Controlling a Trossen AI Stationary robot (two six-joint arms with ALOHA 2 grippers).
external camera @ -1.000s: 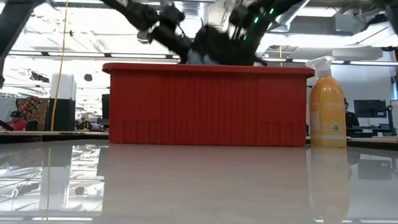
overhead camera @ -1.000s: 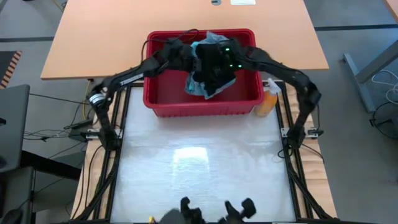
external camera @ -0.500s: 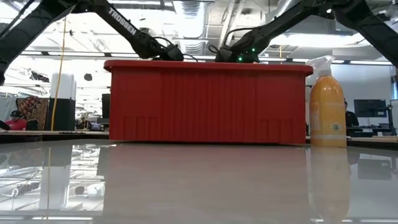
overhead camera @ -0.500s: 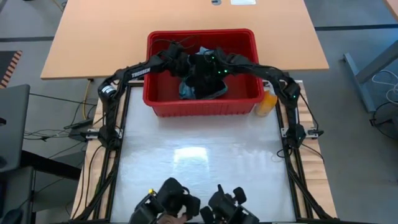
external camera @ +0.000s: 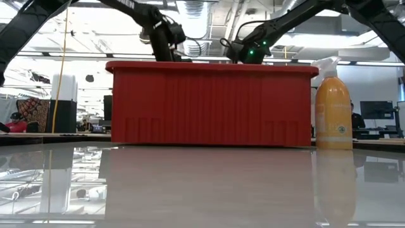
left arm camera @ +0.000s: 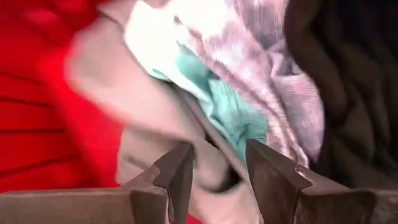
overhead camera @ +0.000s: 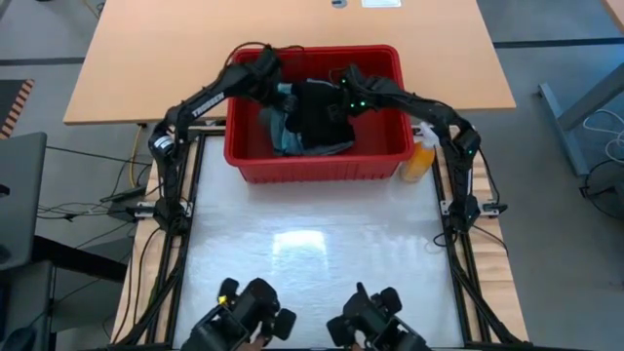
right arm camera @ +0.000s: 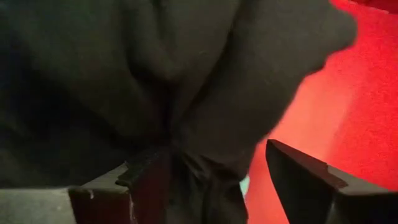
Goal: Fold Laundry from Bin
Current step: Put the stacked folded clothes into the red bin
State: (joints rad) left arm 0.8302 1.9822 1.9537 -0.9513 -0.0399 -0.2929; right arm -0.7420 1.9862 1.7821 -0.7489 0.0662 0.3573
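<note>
The red bin (overhead camera: 312, 172) (external camera: 209, 107) stands at the table's far side with the laundry piled in it. A black garment (overhead camera: 317, 112) (right arm camera: 124, 74) lies on top. Beside it are a grey-green one (left arm camera: 155, 124), a teal one (left arm camera: 231, 107) and a striped cloth (left arm camera: 261, 68). My left gripper (overhead camera: 276, 95) (left arm camera: 217, 171) points down into the bin's left part, open, over the grey-green garment. My right gripper (overhead camera: 336, 90) (right arm camera: 217, 174) stands wide open over the black garment. In the low view the bin's wall hides both grippers' fingers. My left gripper has its open fingers just above the grey-green garment; I cannot tell whether they touch it. My right gripper has a fold of the black garment (right arm camera: 180, 155) reaching between its open fingers, beside one finger (right arm camera: 146, 171); I cannot tell whether it touches.
An orange spray bottle (overhead camera: 419, 158) (external camera: 333, 107) stands at the bin's right front corner. The white work surface (overhead camera: 312, 244) lies in front of the bin. Dark devices (overhead camera: 253, 317) (overhead camera: 375, 317) show at the near edge.
A second ago both grippers held the bundle of laundry raised above the bin's rim. Both have gone down with it, and the bundle now lies inside the bin. My left gripper has then moved toward the bin's far left corner and tipped steeply downward.
</note>
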